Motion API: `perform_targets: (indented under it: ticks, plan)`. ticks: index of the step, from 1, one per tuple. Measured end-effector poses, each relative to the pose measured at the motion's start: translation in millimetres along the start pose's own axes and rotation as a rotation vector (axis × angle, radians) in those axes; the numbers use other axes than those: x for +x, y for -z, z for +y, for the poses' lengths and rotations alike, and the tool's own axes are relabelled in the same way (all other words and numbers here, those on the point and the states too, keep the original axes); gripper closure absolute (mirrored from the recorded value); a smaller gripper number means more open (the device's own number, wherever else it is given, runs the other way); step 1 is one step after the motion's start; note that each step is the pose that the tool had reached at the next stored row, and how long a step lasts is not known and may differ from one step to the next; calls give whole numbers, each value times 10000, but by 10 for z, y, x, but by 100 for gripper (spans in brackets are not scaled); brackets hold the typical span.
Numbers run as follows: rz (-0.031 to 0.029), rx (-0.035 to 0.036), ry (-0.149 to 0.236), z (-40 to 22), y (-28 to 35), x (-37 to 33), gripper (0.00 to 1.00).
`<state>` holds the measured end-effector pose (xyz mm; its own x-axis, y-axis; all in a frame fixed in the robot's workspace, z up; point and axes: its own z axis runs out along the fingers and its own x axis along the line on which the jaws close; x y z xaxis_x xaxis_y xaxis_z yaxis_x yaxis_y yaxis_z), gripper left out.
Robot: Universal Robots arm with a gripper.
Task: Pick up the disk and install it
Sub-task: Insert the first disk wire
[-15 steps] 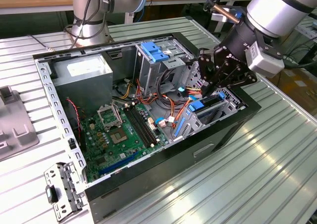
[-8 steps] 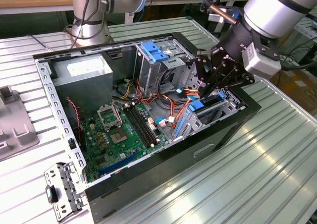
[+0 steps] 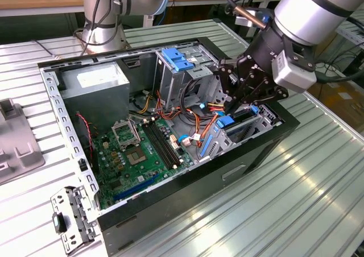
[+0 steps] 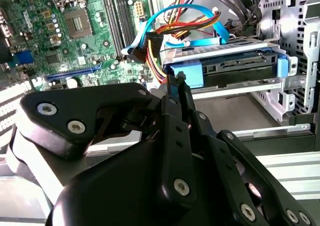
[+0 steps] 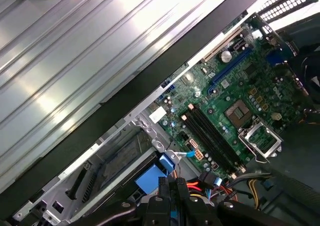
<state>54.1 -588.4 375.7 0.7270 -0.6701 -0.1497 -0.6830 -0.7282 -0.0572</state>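
While my gripper is pressing, fingers closed together, against the blue rail of the disk sitting in its drive bay, I am judging the install nearly finished, needing a straight, gentle final push.

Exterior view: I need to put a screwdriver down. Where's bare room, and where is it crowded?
Free: the ribbed table on the exterior view's right of the case, and the strip in front of it. Crowded: inside the case, where the gripper sits at the disk amid cables; the bracket occupies the near-left corner.
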Motion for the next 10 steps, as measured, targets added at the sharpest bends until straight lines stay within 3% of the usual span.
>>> perform_targets:
  ticks: [5, 8, 10]
  plan:
    - [52, 139, -906, 2, -28, 4, 83]
    - [109, 285, -1875, 4, -66, 10, 83]
    - [129, 339, -2226, 4, -81, 13, 83]
